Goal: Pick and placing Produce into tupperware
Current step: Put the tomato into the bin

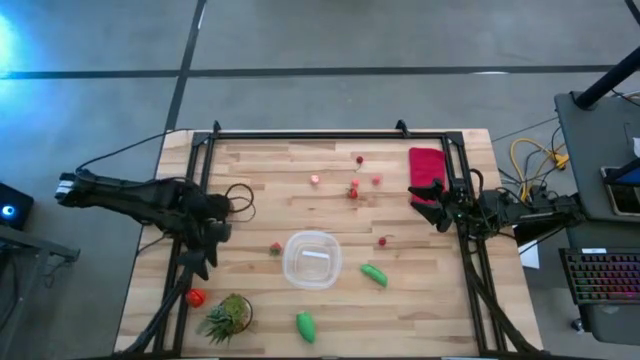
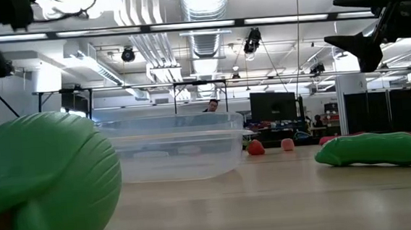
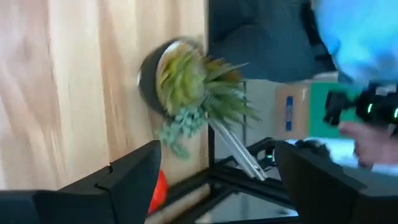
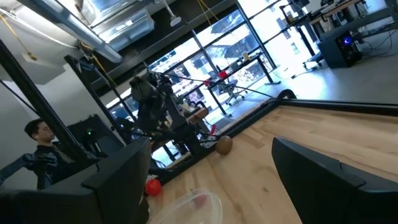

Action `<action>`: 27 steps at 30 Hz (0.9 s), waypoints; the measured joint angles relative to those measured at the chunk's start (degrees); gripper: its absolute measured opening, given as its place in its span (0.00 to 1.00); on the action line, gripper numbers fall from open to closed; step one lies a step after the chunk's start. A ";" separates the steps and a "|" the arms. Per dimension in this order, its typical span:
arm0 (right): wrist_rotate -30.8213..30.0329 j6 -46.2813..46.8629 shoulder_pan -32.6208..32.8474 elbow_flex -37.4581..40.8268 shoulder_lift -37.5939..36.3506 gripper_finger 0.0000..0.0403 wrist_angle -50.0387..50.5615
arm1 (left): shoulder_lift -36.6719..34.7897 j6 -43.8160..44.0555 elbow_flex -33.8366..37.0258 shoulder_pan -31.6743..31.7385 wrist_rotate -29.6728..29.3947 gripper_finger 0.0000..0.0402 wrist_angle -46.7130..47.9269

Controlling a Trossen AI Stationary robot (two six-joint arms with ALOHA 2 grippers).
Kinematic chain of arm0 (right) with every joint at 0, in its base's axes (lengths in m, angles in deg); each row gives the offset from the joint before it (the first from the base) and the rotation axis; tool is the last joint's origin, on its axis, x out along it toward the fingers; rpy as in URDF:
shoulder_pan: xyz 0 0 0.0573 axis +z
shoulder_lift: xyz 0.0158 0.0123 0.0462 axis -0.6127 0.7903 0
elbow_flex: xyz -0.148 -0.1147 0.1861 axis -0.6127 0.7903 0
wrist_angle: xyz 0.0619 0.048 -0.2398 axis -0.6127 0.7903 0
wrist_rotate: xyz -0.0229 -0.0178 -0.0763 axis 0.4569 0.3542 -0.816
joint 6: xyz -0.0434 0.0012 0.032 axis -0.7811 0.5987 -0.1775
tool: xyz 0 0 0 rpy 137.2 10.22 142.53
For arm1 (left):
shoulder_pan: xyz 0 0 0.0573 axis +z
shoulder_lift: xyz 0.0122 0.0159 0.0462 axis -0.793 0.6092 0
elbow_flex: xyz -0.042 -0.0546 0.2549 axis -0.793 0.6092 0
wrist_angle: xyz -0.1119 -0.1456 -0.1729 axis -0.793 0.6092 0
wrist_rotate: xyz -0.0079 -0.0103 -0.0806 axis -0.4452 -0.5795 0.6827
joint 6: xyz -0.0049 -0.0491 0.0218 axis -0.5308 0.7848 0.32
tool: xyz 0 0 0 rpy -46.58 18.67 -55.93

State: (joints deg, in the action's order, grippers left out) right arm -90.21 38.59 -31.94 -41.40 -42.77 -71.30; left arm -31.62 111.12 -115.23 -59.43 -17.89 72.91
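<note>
Near the middle of the pale wooden table (image 1: 420,300), a little toward its front edge, sits the clear, shallow, round-cornered plastic tupperware (image 1: 311,259), with no produce visible inside it. Small red berries (image 1: 359,160) lie scattered between it and the back edge, and one more (image 1: 275,248) rests just beside its left wall. One green oblong piece (image 1: 374,274) lies near its right side; a second green oblong piece (image 1: 306,325) rests close to the front edge. At the front left corner a red tomato (image 1: 196,297) lies beside a spiky yellow-green potted plant (image 1: 229,316). A flat red cloth (image 1: 427,168) lies toward the back right corner. Over the left edge hangs the left tool (image 1: 205,255), spread apart and holding nothing. Over the right edge, by the cloth, hovers the right tool (image 1: 432,200), likewise released and empty.
</note>
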 joint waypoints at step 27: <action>0.01 0.00 0.01 0.00 0.02 0.81 0.00 | 20.09 -8.26 -20.43 -19.66 -15.83 0.75 24.83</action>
State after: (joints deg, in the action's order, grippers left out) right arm -90.20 38.59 -31.92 -41.40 -42.75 -71.30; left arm -11.53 102.86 -135.66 -79.09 -33.71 97.74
